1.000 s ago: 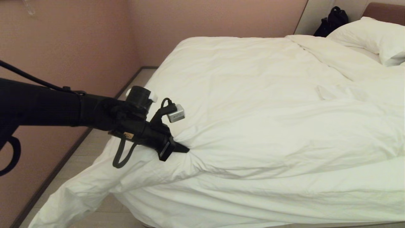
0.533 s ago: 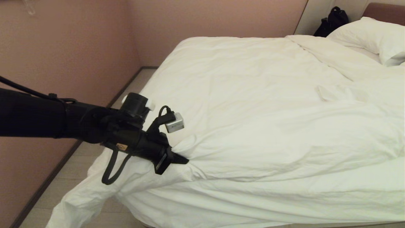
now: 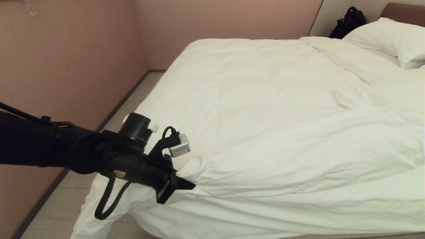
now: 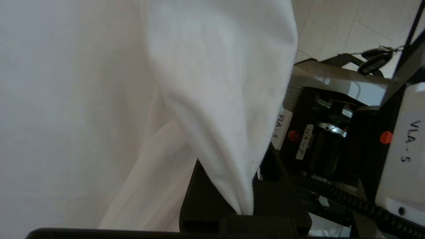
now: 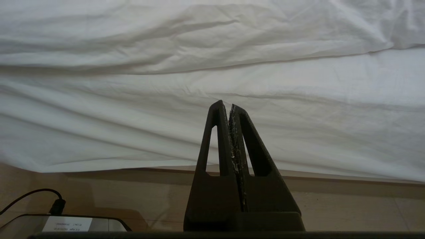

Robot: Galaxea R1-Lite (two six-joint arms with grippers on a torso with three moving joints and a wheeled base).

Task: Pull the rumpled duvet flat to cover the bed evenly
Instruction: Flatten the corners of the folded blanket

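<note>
Left gripper clamped on duvet fold near bed corner, now lower and nearer than a second ago. Cloth follows; hanging corner drawn in toward bed, top smoother. Ridge remains across near side, so more pulling likely needed. Right gripper closed, empty, parked beside bed edge.

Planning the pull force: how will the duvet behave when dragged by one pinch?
Likely floppy: the duvet bunches into radiating folds where the left claw pinches it. Probably bulky and draggy, since only nearby cloth tents. The grip seems to hold; a fold stays clamped.
</note>
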